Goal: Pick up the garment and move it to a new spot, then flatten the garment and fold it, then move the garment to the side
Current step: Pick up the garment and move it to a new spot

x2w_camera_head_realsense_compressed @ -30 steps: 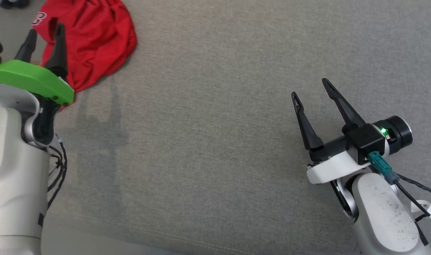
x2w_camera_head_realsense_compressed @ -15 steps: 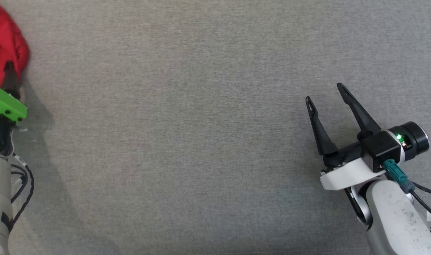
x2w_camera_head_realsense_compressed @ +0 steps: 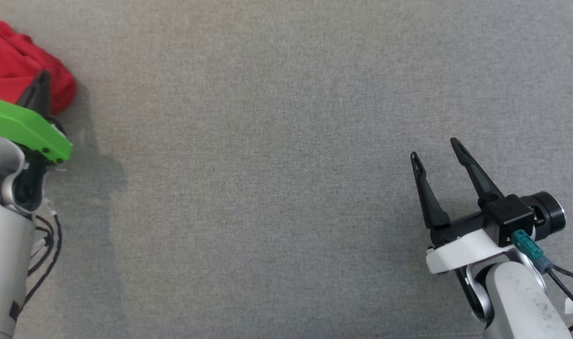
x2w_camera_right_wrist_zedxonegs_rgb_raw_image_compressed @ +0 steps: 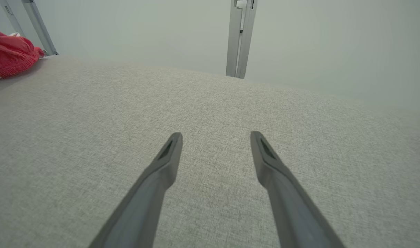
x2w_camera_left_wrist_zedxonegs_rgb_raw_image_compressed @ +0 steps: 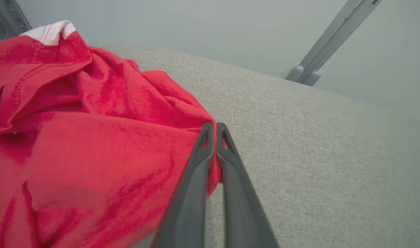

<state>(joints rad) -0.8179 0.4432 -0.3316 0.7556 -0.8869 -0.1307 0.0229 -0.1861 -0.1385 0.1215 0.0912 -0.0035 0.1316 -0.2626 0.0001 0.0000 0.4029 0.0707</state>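
Note:
The garment (x2w_camera_head_realsense_compressed: 13,66) is a crumpled red piece of clothing at the far left of the grey cloth surface (x2w_camera_head_realsense_compressed: 267,165). It looms large in the left wrist view (x2w_camera_left_wrist_zedxonegs_rgb_raw_image_compressed: 75,144), with a white trim at its top. My left gripper (x2w_camera_left_wrist_zedxonegs_rgb_raw_image_compressed: 215,125) is shut on the garment's right edge, a fold of red cloth pinched between the fingers; from the head camera its dark fingertip (x2w_camera_head_realsense_compressed: 44,77) rests against the red heap. Far to the right, my right gripper (x2w_camera_head_realsense_compressed: 434,150) hovers open over bare surface, nothing between its fingers (x2w_camera_right_wrist_zedxonegs_rgb_raw_image_compressed: 215,136). The garment (x2w_camera_right_wrist_zedxonegs_rgb_raw_image_compressed: 10,58) lies off at its far left.
Grey upholstery-like fabric stretches wide between the two arms. Behind its far edge stand grey metal frame posts (x2w_camera_right_wrist_zedxonegs_rgb_raw_image_compressed: 239,38) (x2w_camera_left_wrist_zedxonegs_rgb_raw_image_compressed: 330,38) before a pale wall. Black cables hang beside my left forearm (x2w_camera_head_realsense_compressed: 42,245).
The left gripper has gone from open to shut on the garment's edge. The head camera has shifted, so the whole picture slid. The right gripper stays open.

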